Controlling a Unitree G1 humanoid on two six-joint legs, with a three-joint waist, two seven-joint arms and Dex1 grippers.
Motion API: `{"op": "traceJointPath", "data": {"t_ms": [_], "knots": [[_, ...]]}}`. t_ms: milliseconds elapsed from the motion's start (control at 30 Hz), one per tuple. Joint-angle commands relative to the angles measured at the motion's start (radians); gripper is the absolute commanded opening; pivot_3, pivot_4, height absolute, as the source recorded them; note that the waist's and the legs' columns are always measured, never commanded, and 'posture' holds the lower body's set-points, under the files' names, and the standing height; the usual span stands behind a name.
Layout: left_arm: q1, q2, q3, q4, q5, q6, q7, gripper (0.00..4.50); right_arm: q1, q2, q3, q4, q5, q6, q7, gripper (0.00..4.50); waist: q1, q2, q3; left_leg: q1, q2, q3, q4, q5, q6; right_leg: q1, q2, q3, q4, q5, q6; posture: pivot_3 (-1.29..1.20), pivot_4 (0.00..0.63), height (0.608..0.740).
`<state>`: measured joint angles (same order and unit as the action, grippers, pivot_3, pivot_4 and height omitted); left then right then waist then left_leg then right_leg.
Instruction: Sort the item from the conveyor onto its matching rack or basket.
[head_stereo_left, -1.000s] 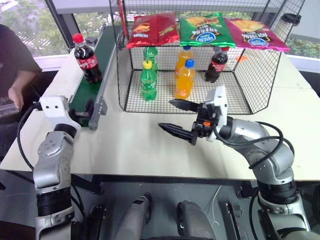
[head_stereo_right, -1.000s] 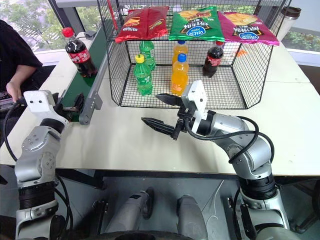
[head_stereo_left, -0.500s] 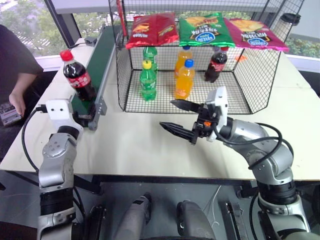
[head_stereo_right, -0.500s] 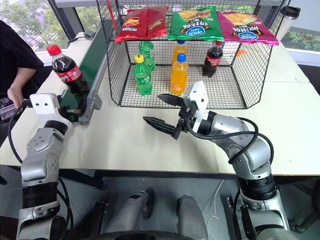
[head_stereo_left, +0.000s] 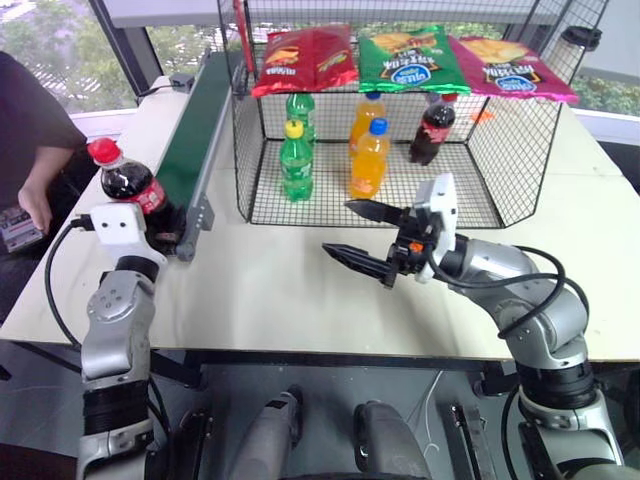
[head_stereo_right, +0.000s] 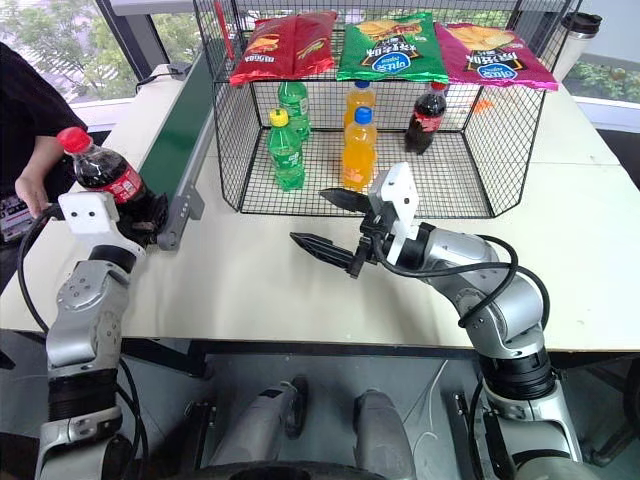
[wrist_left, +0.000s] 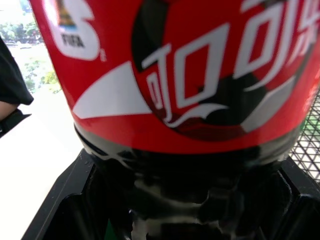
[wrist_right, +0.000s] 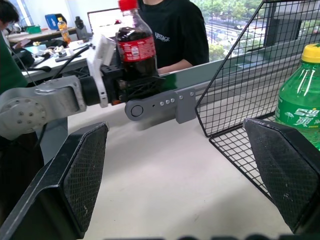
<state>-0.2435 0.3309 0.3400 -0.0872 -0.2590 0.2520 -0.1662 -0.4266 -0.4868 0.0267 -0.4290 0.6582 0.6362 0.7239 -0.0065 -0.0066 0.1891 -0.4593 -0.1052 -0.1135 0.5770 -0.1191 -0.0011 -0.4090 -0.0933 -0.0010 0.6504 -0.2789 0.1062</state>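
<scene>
Apparently left end effector clamps cola bottle; fingers hidden.

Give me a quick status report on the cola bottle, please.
Left pincer shut on cola bottle, at the conveyor end. Right pincer open over table. Wire cage front open, nothing blocking.

Across the bench from the right wrist

The right pincer stands with its two black fingers wide apart, nothing between them. Beyond — the left pincer clamps the cola bottle low on its body, bottle upright, red cap up, at the end of the conveyor. Near one finger, a green soda bottle stands inside the wire cage — a person in black sits behind.
</scene>
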Motion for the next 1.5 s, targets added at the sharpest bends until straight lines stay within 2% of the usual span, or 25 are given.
{"op": "traceJointPath", "data": {"t_ms": [33, 200, 467, 733, 867, 1067, 1267, 1500], "knots": [[-0.053, 0.019, 0.049, -0.033, -0.035, -0.011, 0.017, 3.02, 0.006, -0.005, -0.017, -0.02, 0.001, -0.021, 0.005, 4.5, 0.0, 0.0, 0.0, 0.0, 0.0, 0.0, 0.0, 0.0, 0.0, 0.0, 0.0, 0.0, 0.0, 0.0, 0.0, 0.0, 0.15, 0.738], [-0.121, 0.071, 0.027, -0.06, -0.052, 0.033, -0.021, 3.02, -0.004, -0.008, -0.019, -0.036, 0.007, -0.007, 0.001, 4.5, -0.002, -0.001, 0.0, -0.001, 0.0, 0.0, 0.0, 0.0, 0.0, 0.0, 0.0, 0.0, 0.0, 0.0, 0.0, 0.0, 0.15, 0.738], [-0.126, 0.181, -0.13, -0.156, -0.207, 0.201, -0.351, 3.02, -0.04, -0.016, -0.039, -0.051, 0.023, 0.018, -0.018, 4.5, -0.004, -0.001, 0.0, -0.002, 0.0, 0.001, 0.0, 0.0, 0.0, 0.0, 0.0, 0.0, -0.001, 0.0, 0.0, 0.0, 0.15, 0.738], [-0.174, 0.214, -0.284, -0.15, -0.215, 0.211, -0.559, 3.02, -0.071, -0.008, -0.071, -0.076, 0.062, 0.047, -0.073, 4.5, -0.005, -0.001, 0.001, -0.002, 0.0, 0.001, -0.001, 0.0, 0.0, -0.001, 0.0, 0.001, -0.001, 0.0, 0.0, 0.0, 0.15, 0.738], [-0.232, 0.162, -0.429, -0.099, -0.142, 0.123, -0.645, 3.02, -0.079, -0.015, -0.079, -0.096, 0.075, 0.064, -0.094, 4.5, 0.001, -0.001, 0.001, -0.002, 0.0, 0.001, -0.001, 0.0, 0.0, -0.001, 0.0, 0.001, -0.001, 0.0, 0.0, 0.0, 0.15, 0.738], [-0.29, 0.058, -0.535, 0.009, -0.077, 0.024, -0.697, 3.02, -0.094, -0.029, -0.08, -0.083, 0.078, 0.081, -0.107, 4.5, -0.002, -0.001, 0.001, -0.002, -0.001, 0.001, -0.001, 0.0, 0.0, 0.0, -0.001, 0.001, -0.003, 0.0, 0.0, 0.0, 0.15, 0.738], [-0.299, -0.004, -0.586, 0.08, -0.036, -0.047, -0.743, 3.02, -0.103, -0.035, -0.081, -0.06, 0.082, 0.087, -0.109, 4.5, -0.005, -0.001, 0.001, -0.002, 0.0, 0.001, -0.001, 0.001, 0.002, -0.001, -0.001, 0.0, -0.002, 0.0, 0.0, 0.0, 0.15, 0.738], [-0.295, -0.026, -0.597, 0.085, -0.013, -0.07, -0.769, 3.02, -0.12, -0.047, -0.079, -0.039, 0.078, 0.091, -0.098, 4.5, -0.004, -0.001, 0.001, -0.002, 0.0, 0.001, -0.001, 0.001, 0.003, 0.0, -0.001, 0.0, -0.002, 0.0, 0.0, 0.0, 0.15, 0.738]]}}
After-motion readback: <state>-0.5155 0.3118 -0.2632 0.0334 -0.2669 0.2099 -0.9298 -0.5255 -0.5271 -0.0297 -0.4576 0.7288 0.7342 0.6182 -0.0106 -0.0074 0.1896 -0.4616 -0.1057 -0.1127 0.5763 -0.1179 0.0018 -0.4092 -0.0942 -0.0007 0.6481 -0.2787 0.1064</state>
